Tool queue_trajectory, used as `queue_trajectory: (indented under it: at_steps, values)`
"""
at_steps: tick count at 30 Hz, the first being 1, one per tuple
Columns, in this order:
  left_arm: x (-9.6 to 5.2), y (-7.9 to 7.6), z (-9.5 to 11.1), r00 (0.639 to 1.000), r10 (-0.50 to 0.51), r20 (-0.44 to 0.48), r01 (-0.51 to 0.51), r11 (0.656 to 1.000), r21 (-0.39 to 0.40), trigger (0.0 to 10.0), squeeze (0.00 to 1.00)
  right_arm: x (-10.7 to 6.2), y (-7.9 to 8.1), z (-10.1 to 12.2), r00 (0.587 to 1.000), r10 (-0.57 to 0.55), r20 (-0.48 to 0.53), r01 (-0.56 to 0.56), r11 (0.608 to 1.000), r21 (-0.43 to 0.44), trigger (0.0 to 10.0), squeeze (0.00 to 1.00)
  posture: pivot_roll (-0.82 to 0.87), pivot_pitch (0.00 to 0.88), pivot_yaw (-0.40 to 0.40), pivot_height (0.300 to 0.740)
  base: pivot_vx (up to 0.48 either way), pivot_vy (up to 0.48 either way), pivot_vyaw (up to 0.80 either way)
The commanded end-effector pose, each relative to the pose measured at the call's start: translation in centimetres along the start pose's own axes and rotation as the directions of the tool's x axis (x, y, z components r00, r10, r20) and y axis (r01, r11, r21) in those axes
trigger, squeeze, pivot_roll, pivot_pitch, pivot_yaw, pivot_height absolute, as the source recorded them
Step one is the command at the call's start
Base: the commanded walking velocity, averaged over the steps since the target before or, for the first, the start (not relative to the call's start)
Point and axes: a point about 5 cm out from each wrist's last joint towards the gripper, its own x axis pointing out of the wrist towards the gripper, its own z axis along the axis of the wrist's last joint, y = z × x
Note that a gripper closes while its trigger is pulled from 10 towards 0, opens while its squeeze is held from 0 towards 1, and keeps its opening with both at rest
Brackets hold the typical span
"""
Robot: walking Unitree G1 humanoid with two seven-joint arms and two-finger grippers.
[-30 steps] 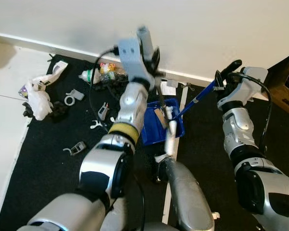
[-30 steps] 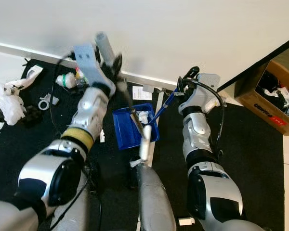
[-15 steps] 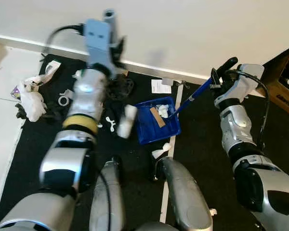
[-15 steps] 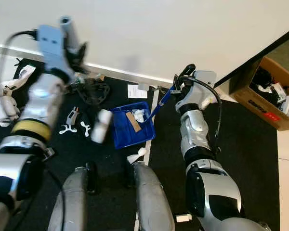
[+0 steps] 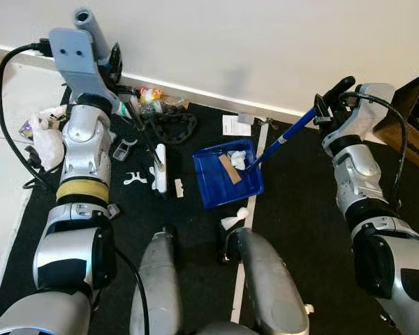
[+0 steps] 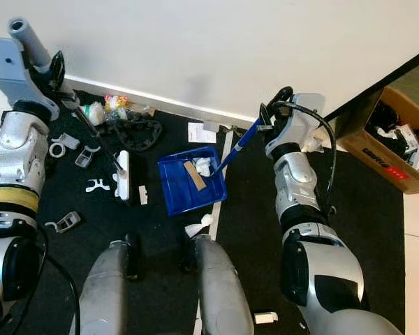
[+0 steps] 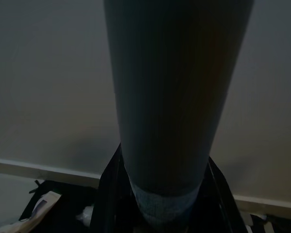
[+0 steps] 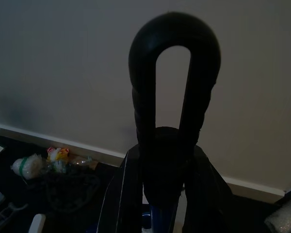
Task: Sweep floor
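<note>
My left gripper is shut on the grey broom handle, raised near the wall; in the left wrist view that handle stands between the fingers. The thin shaft slants down to the white broom head on the black mat. My right gripper is shut on the black loop end of the blue dustpan handle. The blue dustpan lies on the mat, right of the broom head, holding crumpled white paper and a cardboard strip.
Litter lies on the black mat by the wall: a white bag, white clips, a black net, wrappers. A paper wad sits by my legs. A cardboard box stands at right.
My left arm has swung from the middle to the left, carrying the broom head off the dustpan onto the mat. The right gripper keeps hold of the dustpan handle. The camera shifted slightly.
</note>
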Motion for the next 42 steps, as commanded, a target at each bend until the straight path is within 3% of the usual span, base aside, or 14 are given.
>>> queue_trajectory:
  at_steps: [1,4,9,13,18,22,24,26,31,33,35,38,40,42]
  values:
    - [-0.1,1.5,0.2,0.999,0.044,-0.022,-0.043,0.998,0.053,10.0,0.00,-1.0,-0.3,-1.5,0.999,-0.016,-0.044,0.017,1.000,0.020,0.0,0.00,0.04,0.317,-0.093,0.740,0.000,0.000,0.00]
    - [0.3,2.7,0.9,0.996,0.084,-0.027,-0.083,0.996,0.036,10.0,0.00,-1.0,-0.2,-1.5,0.999,-0.019,-0.040,0.020,0.999,0.027,0.0,0.00,0.03,0.314,-0.087,0.740,0.000,0.000,0.00]
    - [1.1,3.8,2.7,0.999,0.026,-0.032,-0.024,0.999,0.043,10.0,0.00,-1.1,-0.3,-1.5,0.999,-0.021,-0.039,0.022,0.999,0.035,0.0,0.00,0.04,0.309,-0.082,0.740,0.000,0.000,0.00]
    - [2.5,4.5,5.9,0.998,-0.042,-0.046,0.047,0.990,0.130,10.0,0.00,-1.0,-0.6,-1.3,0.999,-0.020,-0.041,0.022,0.999,0.039,0.0,0.00,0.04,0.303,-0.080,0.740,0.000,0.000,0.00]
    - [2.9,4.8,6.9,0.997,-0.050,-0.066,0.062,0.978,0.197,10.0,0.00,-1.0,-0.8,-1.2,0.999,-0.020,-0.043,0.021,0.999,0.039,0.0,0.00,0.04,0.298,-0.079,0.740,0.000,0.000,0.00]
    - [2.7,4.1,5.2,0.993,-0.064,-0.102,0.085,0.971,0.223,10.0,0.00,-0.9,-0.6,-1.3,0.999,-0.012,-0.051,0.014,0.999,0.041,0.0,0.00,0.04,0.312,-0.084,0.740,0.000,0.000,0.00]
    - [2.5,3.8,4.5,0.994,-0.062,-0.091,0.080,0.972,0.220,10.0,0.00,-0.9,-0.5,-1.4,0.999,-0.010,-0.052,0.012,0.999,0.041,0.0,0.00,0.04,0.312,-0.084,0.740,0.000,0.000,0.00]
    - [1.8,2.3,2.4,0.999,-0.038,-0.013,0.040,0.983,0.179,10.0,0.00,-1.0,-0.2,-1.4,0.999,-0.007,-0.047,0.008,0.999,0.039,0.0,0.00,0.00,0.355,-0.105,0.740,0.000,0.000,0.00]
    - [1.2,1.8,1.2,1.000,-0.006,0.004,0.006,0.985,0.170,10.0,0.00,-1.1,-0.1,-1.5,0.999,-0.002,-0.044,0.003,0.999,0.035,0.0,0.00,-0.03,0.377,-0.115,0.740,0.000,0.000,0.00]
    - [0.6,1.1,-0.1,1.000,0.014,-0.009,-0.012,0.986,0.164,10.0,0.00,-1.2,0.2,-1.6,0.999,0.006,-0.038,-0.004,0.999,0.033,0.0,0.00,-0.06,0.413,-0.132,0.740,0.000,0.000,0.00]
    - [-0.6,-0.1,-2.6,0.997,0.014,-0.070,0.003,0.971,0.241,10.0,0.00,-1.6,1.1,-2.1,0.999,0.031,-0.033,-0.029,0.999,0.036,0.0,0.00,-0.12,0.457,-0.150,0.740,0.000,0.000,0.00]
    - [-1.3,-0.9,-3.9,0.995,0.017,-0.102,0.013,0.958,0.286,10.0,0.00,-1.9,2.0,-2.5,0.999,0.046,-0.027,-0.045,0.998,0.045,0.0,0.00,-0.15,0.474,-0.157,0.740,0.000,0.000,0.00]
    - [-1.4,-1.3,-4.3,0.994,0.024,-0.109,0.009,0.957,0.290,10.0,0.00,-2.0,2.4,-2.6,0.998,0.051,-0.024,-0.050,0.998,0.049,0.0,0.00,-0.15,0.474,-0.157,0.740,0.000,0.000,0.00]
    - [-1.2,-3.2,-5.0,0.989,0.014,-0.144,0.016,0.980,0.200,10.0,0.00,-2.1,3.0,-2.6,0.998,0.058,-0.016,-0.057,0.996,0.062,0.0,0.00,-0.17,0.479,-0.159,0.740,0.000,0.000,0.00]
